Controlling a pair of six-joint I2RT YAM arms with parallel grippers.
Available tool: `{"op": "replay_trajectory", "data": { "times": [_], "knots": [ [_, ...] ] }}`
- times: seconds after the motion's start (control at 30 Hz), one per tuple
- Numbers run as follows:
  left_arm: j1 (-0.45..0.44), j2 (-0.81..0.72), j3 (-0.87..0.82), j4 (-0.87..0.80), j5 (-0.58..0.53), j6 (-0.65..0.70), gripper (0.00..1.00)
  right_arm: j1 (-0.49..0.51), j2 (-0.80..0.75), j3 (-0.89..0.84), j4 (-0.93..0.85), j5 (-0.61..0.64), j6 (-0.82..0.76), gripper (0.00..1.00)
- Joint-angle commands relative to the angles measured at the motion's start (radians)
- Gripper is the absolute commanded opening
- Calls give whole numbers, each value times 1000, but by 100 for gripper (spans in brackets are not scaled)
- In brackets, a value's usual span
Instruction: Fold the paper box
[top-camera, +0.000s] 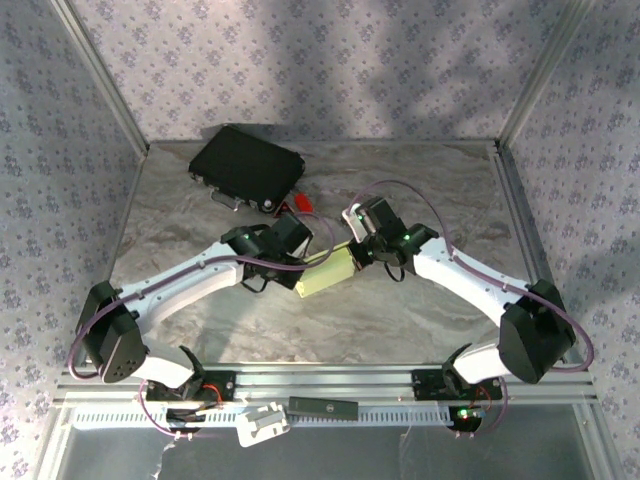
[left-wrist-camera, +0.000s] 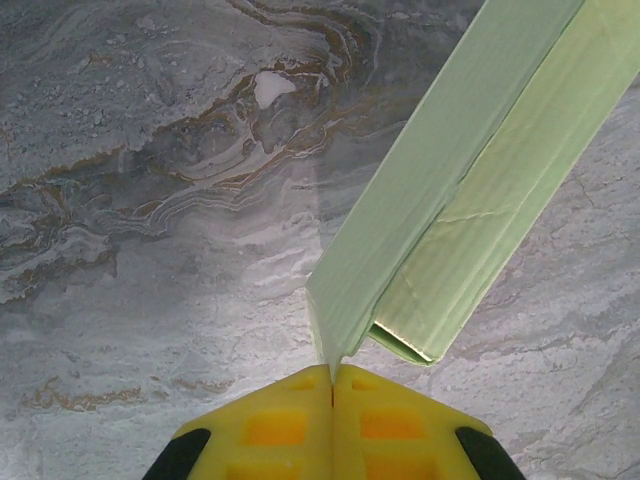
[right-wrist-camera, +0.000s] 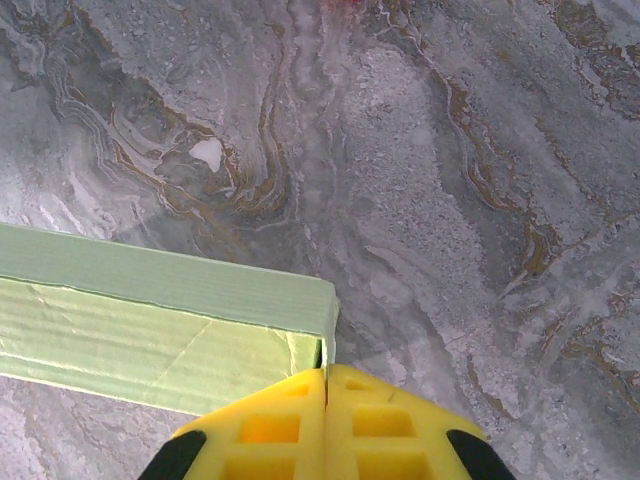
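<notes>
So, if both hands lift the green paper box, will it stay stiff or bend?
Probably light: the paper box is thin cardboard. It may flex or twist, since the left hand and right hand each pinch only a thin edge. Being hollow, it would likely crush if squeezed.

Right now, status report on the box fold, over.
Left gripper, jaws shut on paper box edge. Right gripper, jaws shut on opposite end. Black case sits apart, farther back.

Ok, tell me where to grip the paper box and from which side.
The paper box is a long, narrow sleeve, so probably pinch the thin wall edge at each short end, coming in along its length. The left gripper and the right gripper are shut on it that way.
</notes>
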Motion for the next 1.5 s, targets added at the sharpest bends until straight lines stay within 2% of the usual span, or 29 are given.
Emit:
{"op": "replay_trajectory", "data": {
  "times": [0.0, 0.17, 0.4, 0.53, 1.47],
  "knots": [
    [6, 8, 47, -11, 29, -22, 2, 14, 5, 32, -26, 15, -5, 0],
    [8, 21, 68, -25, 48, -55, 2, 27, 6, 57, -46, 30, 1, 0],
    [14, 61, 116, -58, 56, -111, 0, 53, 34, 156, -184, 57, 39, 0],
    [17, 81, 129, -63, 53, -138, 0, 66, 48, 156, -216, 56, 63, 0],
    [82, 108, 126, 80, 95, -308, 0, 83, 37, 116, -155, 80, 224, 0]
  ]
}}
